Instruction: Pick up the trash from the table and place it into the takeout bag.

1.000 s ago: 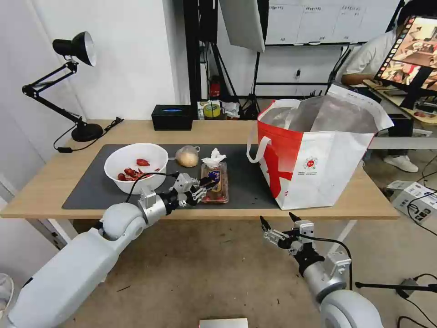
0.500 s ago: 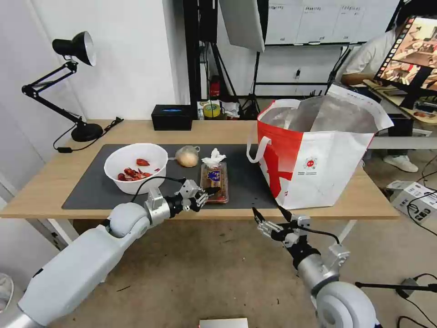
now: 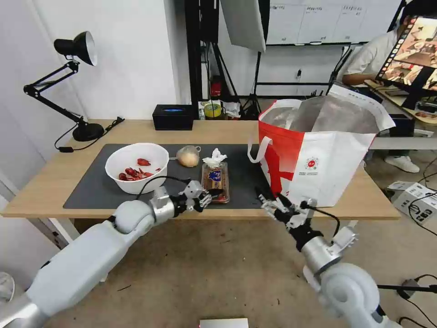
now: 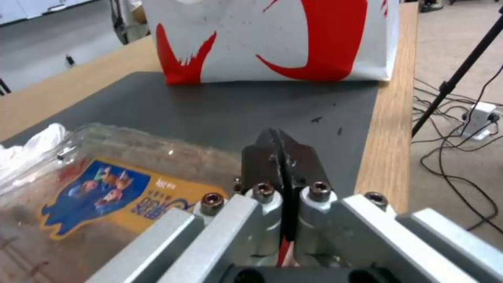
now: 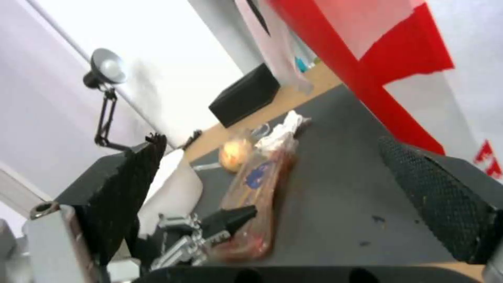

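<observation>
Fingers of left gripper (image 3: 214, 195) are pressing together empty at tray's (image 3: 215, 181) 6 o'clock edge, while right gripper (image 3: 273, 203), wide open, is moving at bag's (image 3: 318, 155) 7 o'clock.

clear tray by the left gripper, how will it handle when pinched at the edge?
The clear tray looks thin-walled and shallow, so probably light and flexible; its rim may buckle. The glossy plastic could slip. The left gripper, jaws shut, sits at its near corner. The napkin at the far end might slide off.

Bowl (image 3: 136, 166) left on mat (image 3: 91, 191); tray (image 3: 215, 181) middle; takeout bag (image 3: 318, 155) right.
</observation>
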Controlling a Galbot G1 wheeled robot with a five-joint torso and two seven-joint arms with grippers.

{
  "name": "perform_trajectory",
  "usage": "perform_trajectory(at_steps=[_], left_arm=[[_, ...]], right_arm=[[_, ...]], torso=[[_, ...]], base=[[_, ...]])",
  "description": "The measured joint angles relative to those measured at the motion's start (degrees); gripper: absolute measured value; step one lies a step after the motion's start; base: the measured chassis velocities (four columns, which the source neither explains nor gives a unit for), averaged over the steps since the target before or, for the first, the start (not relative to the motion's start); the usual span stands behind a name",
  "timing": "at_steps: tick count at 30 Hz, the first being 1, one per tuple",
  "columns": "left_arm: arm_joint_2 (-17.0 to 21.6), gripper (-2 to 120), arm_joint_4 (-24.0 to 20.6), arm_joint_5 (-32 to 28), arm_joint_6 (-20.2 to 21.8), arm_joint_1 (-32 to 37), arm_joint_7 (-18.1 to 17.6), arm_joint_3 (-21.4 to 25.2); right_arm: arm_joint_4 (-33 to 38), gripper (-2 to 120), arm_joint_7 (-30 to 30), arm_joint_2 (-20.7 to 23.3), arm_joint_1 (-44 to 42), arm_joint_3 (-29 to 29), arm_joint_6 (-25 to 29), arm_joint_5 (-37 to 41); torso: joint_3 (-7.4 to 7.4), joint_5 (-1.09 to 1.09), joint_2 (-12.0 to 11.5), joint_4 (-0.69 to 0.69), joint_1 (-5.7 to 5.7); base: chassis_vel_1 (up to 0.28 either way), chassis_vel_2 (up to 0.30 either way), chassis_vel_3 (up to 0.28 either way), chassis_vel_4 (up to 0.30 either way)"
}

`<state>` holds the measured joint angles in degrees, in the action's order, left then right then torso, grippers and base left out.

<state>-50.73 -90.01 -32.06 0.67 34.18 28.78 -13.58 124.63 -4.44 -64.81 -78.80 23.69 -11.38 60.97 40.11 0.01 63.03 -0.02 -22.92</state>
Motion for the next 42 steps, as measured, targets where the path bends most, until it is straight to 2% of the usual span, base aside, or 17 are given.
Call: perform_trajectory(at_steps=[23, 32, 35, 42], left_arm=[[1.88, 0, 0.02, -0.07, -0.05, 1.68, -0.15, 2.01], [2.21, 0, -0.54, -0.4, -0.39, 2.73, -0.29, 2.36], [2.38, 0, -0.74, -0.43, -0.52, 3.07, -0.3, 2.53], [2.68, 0, -0.78, -0.59, -0.59, 3.12, -0.38, 2.62]], right_arm=[[-5.51, 100, -3.88, 0.24, 8.24, -5.06, -2.2, 7.1], [-9.46, 100, -8.51, -0.11, 16.24, -9.27, -4.31, 10.19], [-11.03, 100, -12.33, -0.05, 20.58, -11.46, -6.92, 11.87], [-14.27, 100, -16.73, 0.0, 26.73, -14.87, -10.79, 14.82]], torso=[[0.0, -0.01, 0.0, 0.01, 0.0], [0.0, -0.01, 0.0, 0.02, 0.0], [0.0, -0.02, 0.0, 0.01, 0.01], [0.0, -0.02, 0.0, 0.02, 0.0]], base=[[0.0, 0.0, 0.0, 0.0], [0.0, 0.0, 0.0, 0.0], [0.0, 0.0, 0.0, 0.0], [0.0, 0.0, 0.0, 0.0]])
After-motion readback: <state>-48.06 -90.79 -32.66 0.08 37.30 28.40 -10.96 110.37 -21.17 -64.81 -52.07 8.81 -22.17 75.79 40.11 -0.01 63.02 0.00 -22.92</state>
